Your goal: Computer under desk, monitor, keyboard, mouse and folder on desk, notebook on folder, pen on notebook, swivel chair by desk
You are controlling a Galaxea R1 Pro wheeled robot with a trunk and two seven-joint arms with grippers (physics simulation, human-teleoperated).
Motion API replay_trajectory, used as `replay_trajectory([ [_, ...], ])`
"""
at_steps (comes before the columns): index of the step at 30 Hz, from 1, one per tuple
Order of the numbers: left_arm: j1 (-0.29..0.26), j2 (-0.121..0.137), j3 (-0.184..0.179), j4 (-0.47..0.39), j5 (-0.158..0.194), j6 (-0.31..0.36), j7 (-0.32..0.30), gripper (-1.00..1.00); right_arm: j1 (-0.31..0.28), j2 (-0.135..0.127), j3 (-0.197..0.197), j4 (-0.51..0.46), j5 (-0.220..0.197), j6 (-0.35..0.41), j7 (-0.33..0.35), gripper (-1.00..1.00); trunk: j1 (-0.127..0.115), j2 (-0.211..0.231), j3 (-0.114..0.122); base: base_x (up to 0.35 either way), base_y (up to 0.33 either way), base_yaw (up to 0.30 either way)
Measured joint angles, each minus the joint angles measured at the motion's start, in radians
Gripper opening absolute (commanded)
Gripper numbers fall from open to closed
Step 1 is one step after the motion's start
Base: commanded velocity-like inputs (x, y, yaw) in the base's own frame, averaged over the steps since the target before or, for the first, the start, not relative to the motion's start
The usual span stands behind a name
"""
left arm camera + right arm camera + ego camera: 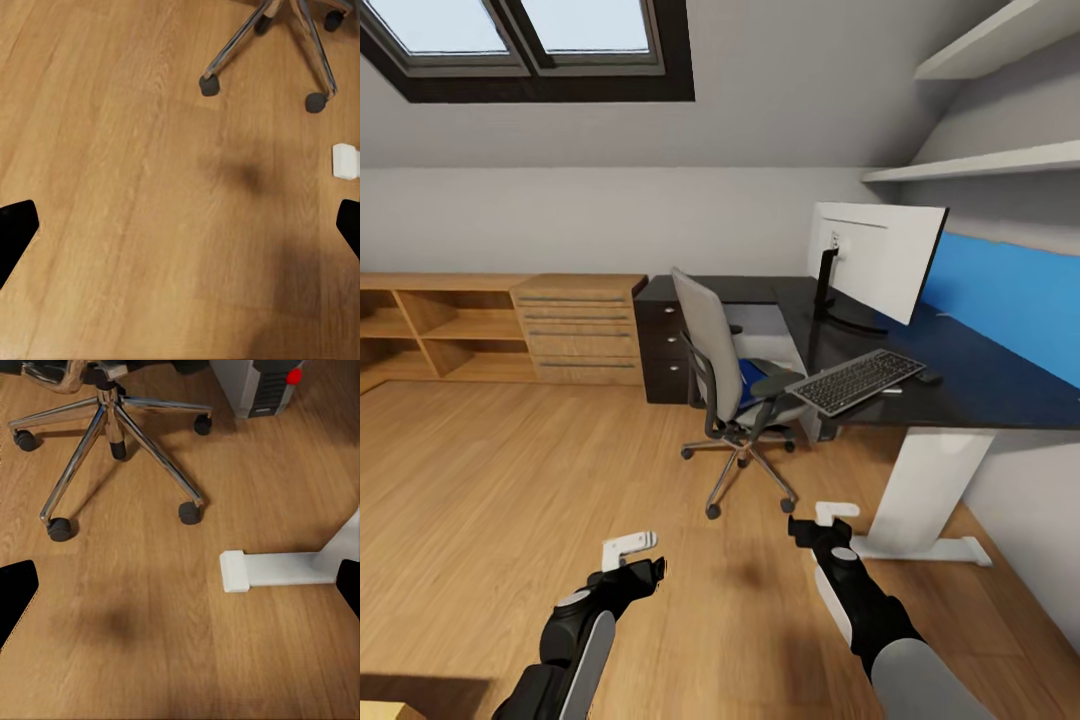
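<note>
The grey swivel chair (712, 352) stands on the wood floor in front of the black desk (970, 392), its back towards me. On its seat lies the blue folder (751, 378). On the desk are the monitor (875, 262), the black keyboard (856, 380) at the front edge, and a small dark mouse (928, 377) beside it. The light grey computer (253, 387) stands under the desk behind the chair's chrome base (112, 424). My left gripper (632, 556) and right gripper (828, 521) hang open and empty over bare floor, short of the chair. The notebook and pen are hidden.
The desk's white leg foot (274, 570) rests on the floor just ahead of my right gripper. Chair castors (210, 84) lie ahead of the left one. A black drawer unit (660, 350), wooden chest (582, 330) and open shelves (430, 330) line the back wall.
</note>
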Motion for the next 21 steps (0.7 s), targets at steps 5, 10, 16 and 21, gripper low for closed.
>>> replay_trajectory([
  [5, 0.000, 0.013, -0.001, -0.018, 0.000, 0.000, 0.003, 1.00, 0.001, -0.001, 0.001, -0.003, 0.000, -0.023, 0.000, 1.00, 0.019, -0.035, -0.016, 0.000, 0.000, 0.000],
  [10, 0.000, 0.016, -0.001, -0.024, 0.001, 0.001, 0.005, 1.00, 0.001, -0.001, 0.001, -0.004, 0.001, -0.031, -0.001, 1.00, 0.038, -0.070, -0.031, 0.000, 0.000, 0.000],
  [16, 0.000, 0.017, -0.001, -0.024, -0.001, 0.001, 0.005, 1.00, 0.001, -0.002, 0.001, -0.005, 0.002, -0.031, 0.000, 1.00, 0.061, -0.112, -0.050, 0.000, 0.000, 0.000],
  [21, 0.000, 0.017, -0.001, -0.022, -0.001, 0.001, 0.005, 1.00, 0.001, -0.001, 0.002, -0.004, 0.001, -0.031, 0.000, 1.00, 0.081, -0.147, -0.066, 0.000, 0.000, 0.000],
])
